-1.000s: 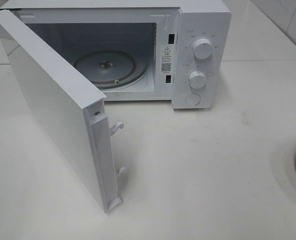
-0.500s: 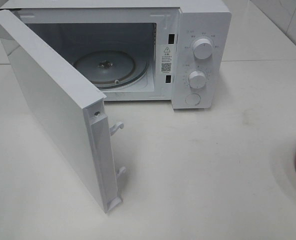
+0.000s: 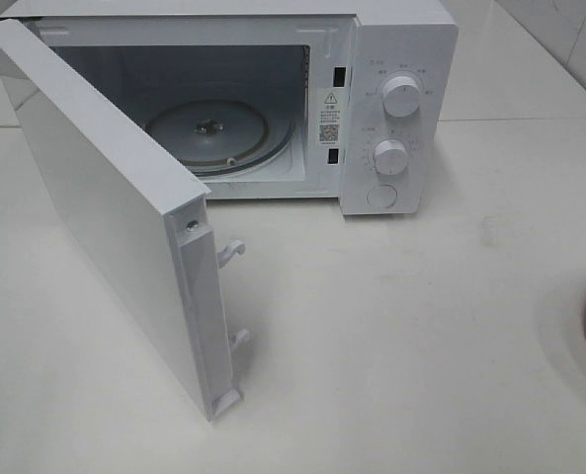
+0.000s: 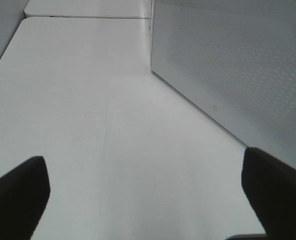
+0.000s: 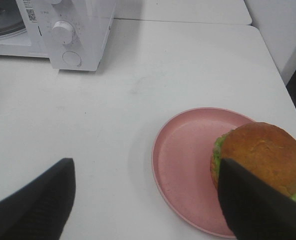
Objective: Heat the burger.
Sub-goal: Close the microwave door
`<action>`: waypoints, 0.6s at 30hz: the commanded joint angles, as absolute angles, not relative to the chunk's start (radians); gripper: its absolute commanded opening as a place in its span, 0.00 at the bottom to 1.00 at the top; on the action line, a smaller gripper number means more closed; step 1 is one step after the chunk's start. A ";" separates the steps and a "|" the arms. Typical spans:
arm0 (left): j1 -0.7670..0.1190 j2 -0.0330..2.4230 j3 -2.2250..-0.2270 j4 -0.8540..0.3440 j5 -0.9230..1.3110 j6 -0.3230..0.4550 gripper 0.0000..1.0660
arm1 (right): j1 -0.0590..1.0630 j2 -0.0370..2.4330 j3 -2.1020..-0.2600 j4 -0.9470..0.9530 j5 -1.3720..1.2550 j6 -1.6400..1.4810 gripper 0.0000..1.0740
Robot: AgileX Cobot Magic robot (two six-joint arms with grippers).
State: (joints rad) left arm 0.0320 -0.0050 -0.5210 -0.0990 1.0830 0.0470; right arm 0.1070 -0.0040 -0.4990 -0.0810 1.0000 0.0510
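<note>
Table (image 3: 421,326), white and bare-topped, carries the open microwave (image 3: 391,109); both end effectors gape wide, holding nothing.

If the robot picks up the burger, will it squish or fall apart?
Probably squishy: the burger has a puffy bun. Its lettuce layer suggests stacked parts that may slide apart. It sits near the pink plate edge, so a push might tip it off.

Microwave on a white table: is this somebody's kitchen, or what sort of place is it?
Probably a mock kitchen set up for testing, not a real home. A white microwave stands with its door swung open on a bare white table, and a burger waits on a pink plate nearby.
</note>
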 commanded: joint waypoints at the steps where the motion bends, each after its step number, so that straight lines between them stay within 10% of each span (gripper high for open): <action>1: 0.035 -0.018 -0.520 -0.111 1.071 0.040 0.93 | 0.101 -0.033 -0.497 -0.080 0.995 0.039 0.71; 11: 0.035 0.120 -0.553 -0.138 0.990 0.040 0.86 | 0.101 -0.033 -0.497 -0.080 0.995 0.039 0.71; 18: 0.035 0.234 -0.553 -0.140 0.894 0.040 0.59 | 0.101 -0.033 -0.497 -0.080 0.995 0.039 0.71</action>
